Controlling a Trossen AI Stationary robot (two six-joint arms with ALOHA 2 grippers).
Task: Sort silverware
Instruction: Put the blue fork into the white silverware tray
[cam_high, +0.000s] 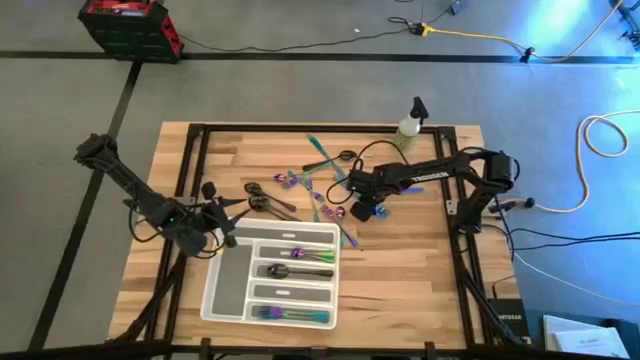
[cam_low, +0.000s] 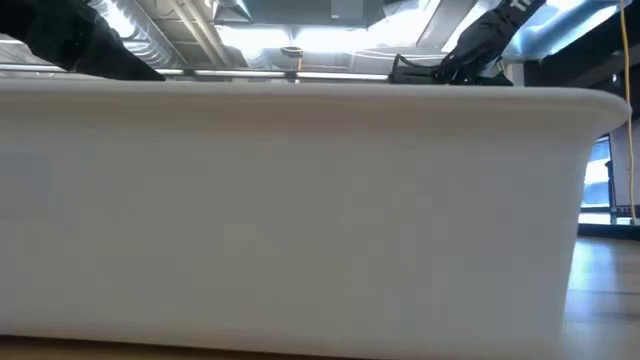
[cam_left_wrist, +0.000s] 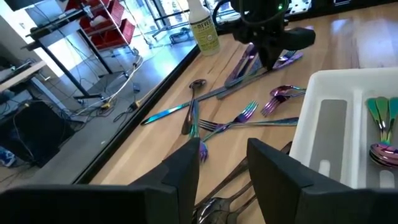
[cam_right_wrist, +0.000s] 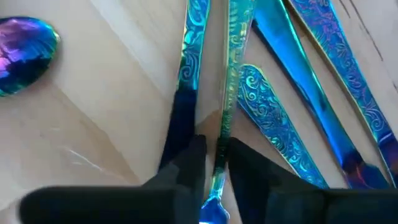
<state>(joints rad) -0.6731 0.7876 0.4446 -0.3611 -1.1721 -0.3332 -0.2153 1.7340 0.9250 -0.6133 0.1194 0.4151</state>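
- Silverware (cam_high: 318, 190) lay loose across the middle of the table (cam_high: 420, 280) in the high view, with more pieces already in the tray (cam_high: 222, 300) at lower centre.
- Right gripper (cam_right_wrist: 211, 162) was down on the pile at centre frame, its fingers nearly closed around the thin edge of one slim iridescent handle (cam_right_wrist: 225, 93); it looked clenched on that handle.
- Beside that handle lay three more blue-green handles, close together and partly overlapping, and a purple spoon bowl (cam_right_wrist: 25, 53) sat at the upper left of the right wrist view.
- Left gripper (cam_left_wrist: 224, 171) hovered just off the tray's upper left corner in the high view, fingers apart and holding nothing, with dark spoons (cam_left_wrist: 214, 208) under it.
- Handling, as a judgement: each piece looked light, stiff and smooth, so likely slippery between hard fingers.
- Lying flat, a piece offered only its thin edges; a hold mid-handle, across the width, should keep it from tipping.
- Overlapping neighbours could be dragged along or pinched together.
- A spray bottle (cam_high: 410, 122) stood at the upper centre-right, well apart from the pile.
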